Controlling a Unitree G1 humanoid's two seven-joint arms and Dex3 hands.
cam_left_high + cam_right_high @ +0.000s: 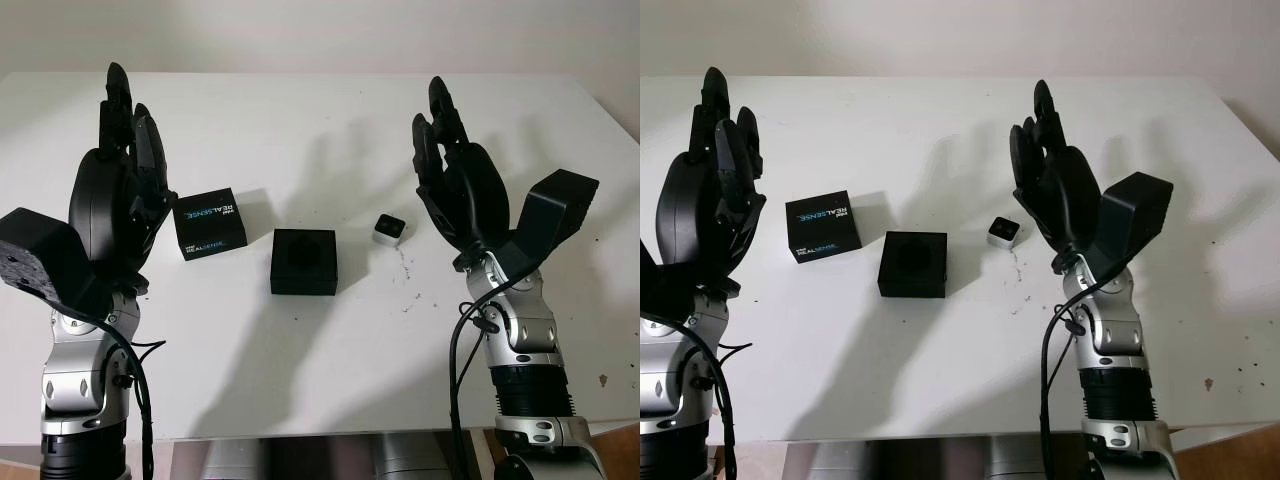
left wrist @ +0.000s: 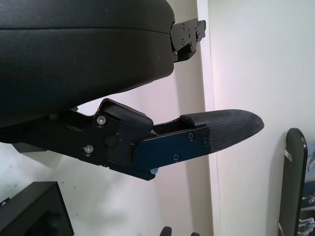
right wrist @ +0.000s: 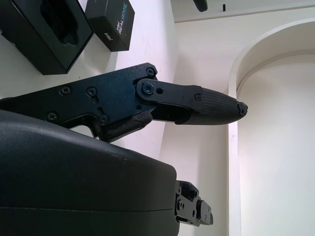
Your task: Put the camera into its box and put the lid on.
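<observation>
White desk (image 1: 330, 380) carried everything, and both black hands were raised above it, holding nothing. At the left, the left hand (image 1: 120, 175) stood upright over the desk's left part, open, fingers pointing up and away. Just right of it lay the lid (image 1: 210, 223), a black square printed with blue and white lettering, flat on the desk. Near it, further right, sat the box (image 1: 304, 261), black, open on top with a dark recess inside. The camera (image 1: 389, 229), small and white with a dark face, lay beyond the box's right corner, apart from it. The right hand (image 1: 455, 175) stood upright beside the camera, open, not touching it.
</observation>
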